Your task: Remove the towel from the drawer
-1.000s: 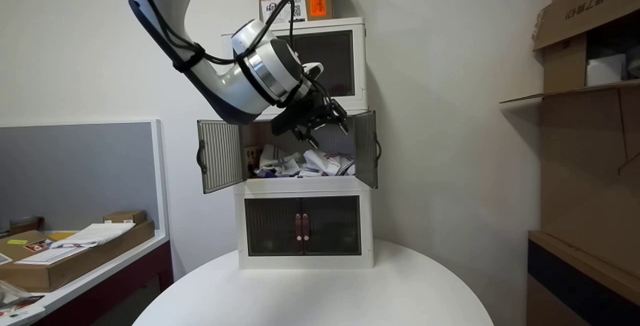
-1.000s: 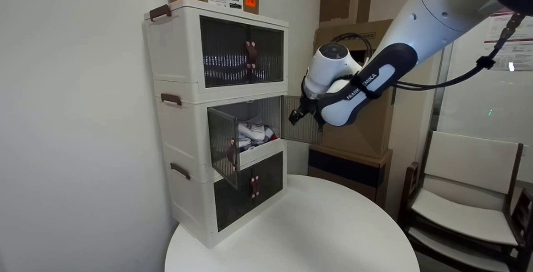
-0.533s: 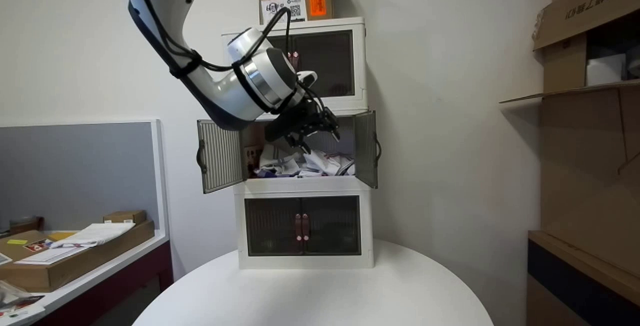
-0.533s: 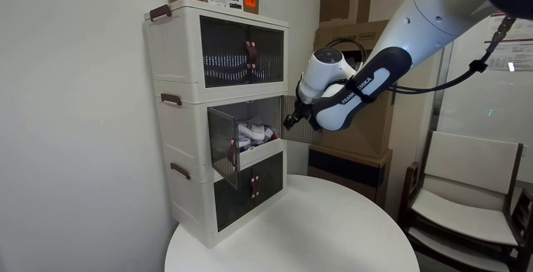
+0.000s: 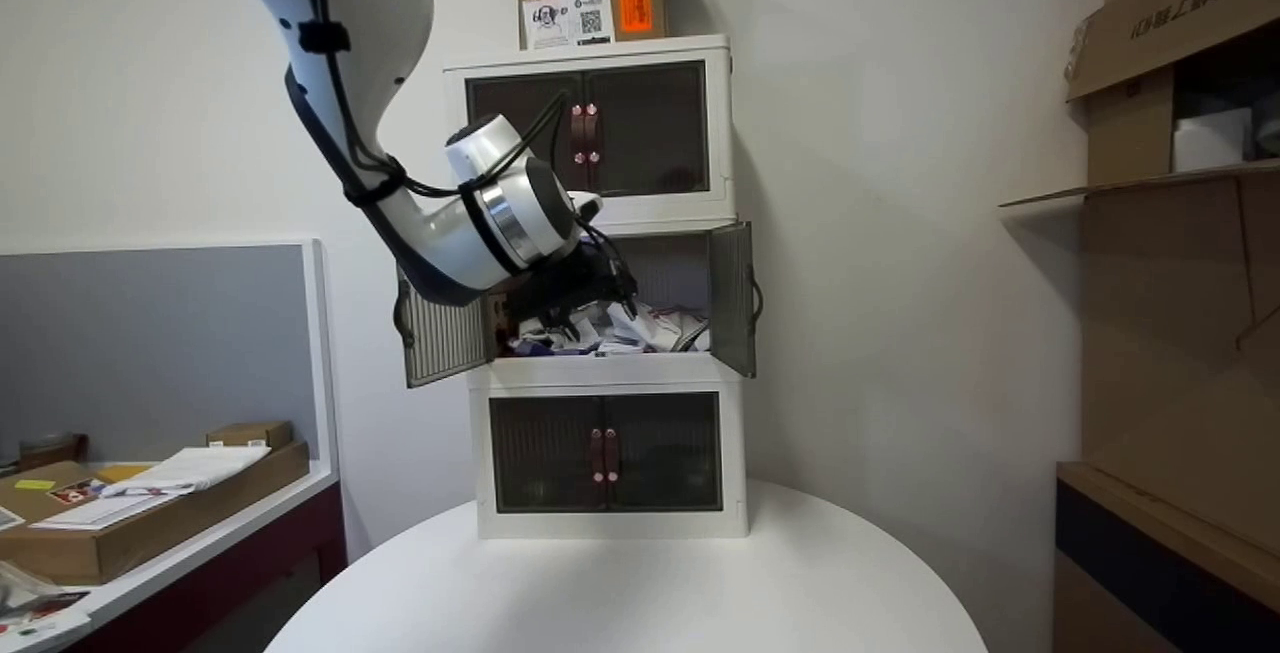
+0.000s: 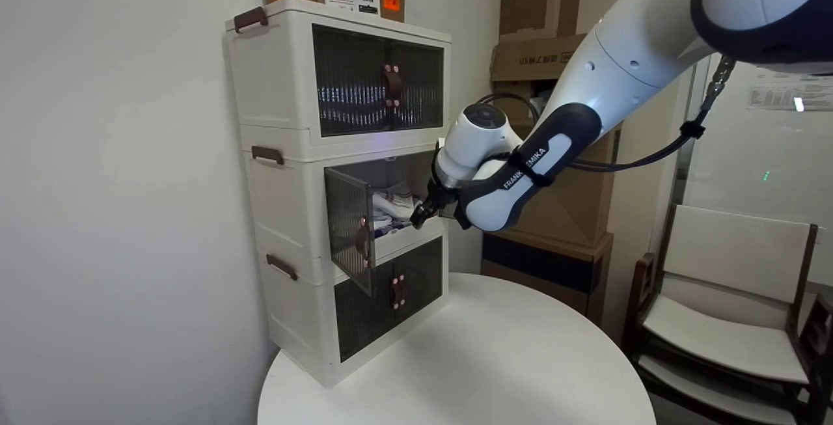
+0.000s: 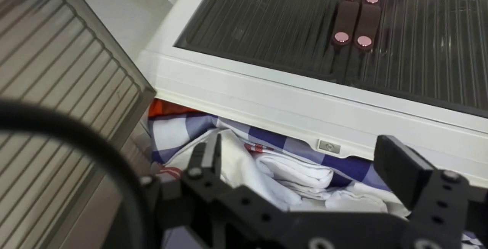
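Two doors: swung outward either side of the middle box, the "drawer" as I read the task; presumably parked like that to give me a clear way in.
Closed doors: above and below, not needed for this job, I'd say.
Towel: inside the middle box, white, loosely folded, heaped with a checked cloth. Several white layers, so I can't tell where one towel ends.
Claw: fingers spread well apart, nothing pinched. Wide gap suits a soft bunched fold, which needs room to settle between them. Whether they touch cloth, I can't tell.
Arm: slants down to the opening, end tipped low; I take that as getting the fingers over the front lip without a bump.
Cable: strapped along the arm, likely so it won't catch on things; loops across a door in the wrist view, so I watch it.
Stage: reaching in, my read; grasp not yet made.
Next: I need to close on a raised white fold and draw it straight out over the lip.
Risk: checked cloth may ride along, or a thin pinch slips.
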### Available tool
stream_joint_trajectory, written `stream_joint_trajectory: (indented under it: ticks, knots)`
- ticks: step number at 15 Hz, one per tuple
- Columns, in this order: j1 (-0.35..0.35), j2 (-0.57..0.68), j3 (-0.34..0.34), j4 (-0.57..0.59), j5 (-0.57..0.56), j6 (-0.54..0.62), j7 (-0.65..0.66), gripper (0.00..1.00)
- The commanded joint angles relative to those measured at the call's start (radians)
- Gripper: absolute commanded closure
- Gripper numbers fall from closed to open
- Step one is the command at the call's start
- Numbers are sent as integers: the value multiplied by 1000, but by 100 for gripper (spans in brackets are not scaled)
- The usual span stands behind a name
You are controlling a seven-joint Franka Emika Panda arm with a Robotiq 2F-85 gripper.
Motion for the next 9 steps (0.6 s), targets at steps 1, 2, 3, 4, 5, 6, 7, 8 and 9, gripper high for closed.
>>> stream_joint_trajectory:
  ticks: [1, 2, 3, 4, 5, 6, 7, 8, 9]
  knots:
    - [3, 94, -7, 102, -36, 38, -52, 0]
    - [9, 114, -11, 131, -45, 34, -57, 0]
    - [19, 136, -19, 165, -59, 29, -57, 0]
    - [29, 155, -26, 199, -74, 27, -54, 0]
    - [36, 175, -27, 235, -81, 24, -54, 0]
    - [45, 197, -32, 271, -88, 25, -47, 0]
    - [53, 216, -35, 304, -92, 31, -42, 0]
    - [62, 234, -41, 333, -97, 37, -37, 0]
    - [78, 252, -55, 365, -104, 42, -23, 0]
